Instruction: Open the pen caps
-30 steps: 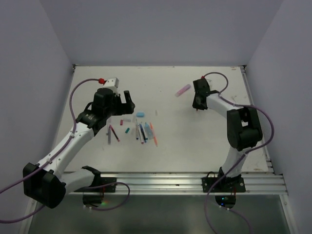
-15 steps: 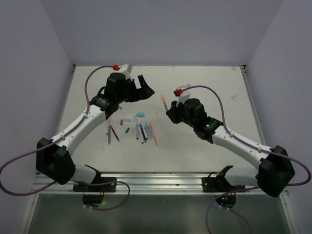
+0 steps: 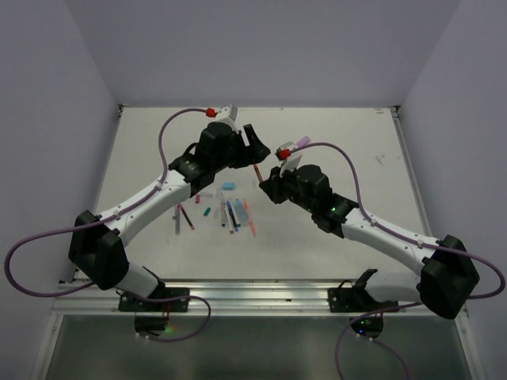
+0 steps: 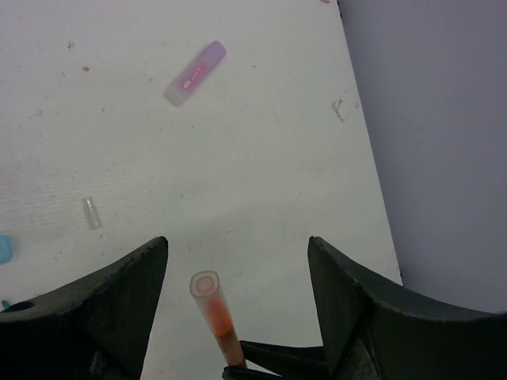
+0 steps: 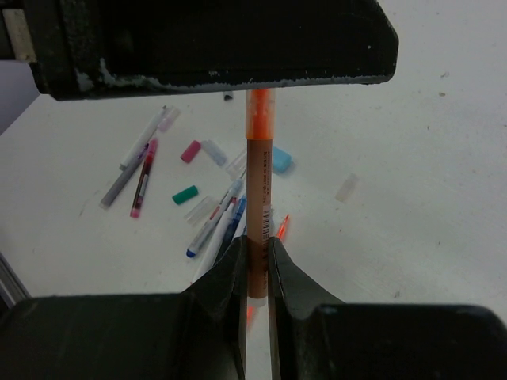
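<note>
My right gripper (image 5: 257, 242) is shut on the brown body of an orange pen (image 5: 257, 190) and holds it above the table. The pen's translucent cap (image 4: 207, 294), with orange showing inside, points toward the left wrist camera. My left gripper (image 4: 238, 242) is open with a jaw on each side of the cap, which touches neither. In the top view the left gripper (image 3: 252, 155) and right gripper (image 3: 266, 185) meet over the table's middle with the pen (image 3: 258, 170) between them. Loose teal (image 5: 184, 194), red (image 5: 190, 150) and light blue (image 5: 280, 160) caps lie on the table.
Several pens (image 3: 231, 214) lie in a cluster near the middle of the table, with a grey pen (image 5: 127, 174) and a dark red pen (image 5: 143, 178) to their left. A pink-purple marker (image 4: 195, 73) lies further back. Clear caps (image 4: 92, 212) (image 5: 346, 188) lie loose.
Both arms swung in to the table's middle. The right gripper brought the orange pen there, and the left gripper moved right until its open jaws flank the capped end.
</note>
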Motion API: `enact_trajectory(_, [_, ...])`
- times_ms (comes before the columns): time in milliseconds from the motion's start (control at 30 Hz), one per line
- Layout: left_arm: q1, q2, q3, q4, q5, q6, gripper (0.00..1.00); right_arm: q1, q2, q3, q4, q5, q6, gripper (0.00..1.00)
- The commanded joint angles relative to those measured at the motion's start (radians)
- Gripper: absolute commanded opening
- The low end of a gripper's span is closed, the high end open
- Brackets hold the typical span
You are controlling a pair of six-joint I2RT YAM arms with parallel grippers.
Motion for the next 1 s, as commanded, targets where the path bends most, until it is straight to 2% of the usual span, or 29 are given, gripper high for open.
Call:
enact_trajectory(0, [-0.011, -0.003, -0.004, 0.077, -0.064, -0.05, 0.73, 0.01, -0.02, 0.002, 0.078, 0.0, 0.0, 0.0])
enact_trajectory(33, [-0.013, 0.001, -0.006, 0.082, -0.064, -0.052, 0.66, 0.01, -0.017, 0.003, 0.078, 0.0, 0.002, 0.0])
enact_trajectory(100, [-0.016, 0.001, -0.007, 0.088, -0.071, -0.053, 0.6, 0.013, -0.007, 0.005, 0.084, 0.0, 0.003, 0.0])
enact_trajectory(133, [-0.016, 0.003, -0.009, 0.088, -0.078, -0.053, 0.54, 0.013, -0.006, 0.003, 0.087, 0.001, 0.005, 0.0])
enact_trajectory(333, [-0.022, 0.007, -0.014, 0.091, -0.079, -0.056, 0.33, 0.017, 0.0, -0.003, 0.098, 0.018, 0.006, 0.0])
enact_trajectory(667, [-0.037, 0.026, -0.02, 0.101, -0.079, -0.063, 0.36, 0.02, -0.001, -0.009, 0.118, 0.043, 0.012, 0.0])
enact_trajectory(767, [-0.039, 0.029, -0.017, 0.099, -0.084, -0.063, 0.33, 0.02, -0.003, -0.01, 0.116, 0.041, 0.012, 0.0])
enact_trajectory(800, [-0.04, 0.029, -0.017, 0.101, -0.085, -0.061, 0.24, 0.019, -0.003, -0.01, 0.115, 0.041, 0.012, 0.0])
enact_trajectory(900, [-0.04, 0.021, -0.011, 0.101, -0.101, -0.055, 0.07, 0.02, -0.003, -0.015, 0.115, 0.035, 0.014, 0.0])
enact_trajectory(967, [-0.04, 0.02, -0.006, 0.102, -0.108, -0.038, 0.01, 0.02, -0.003, -0.021, 0.113, 0.031, 0.022, 0.0])
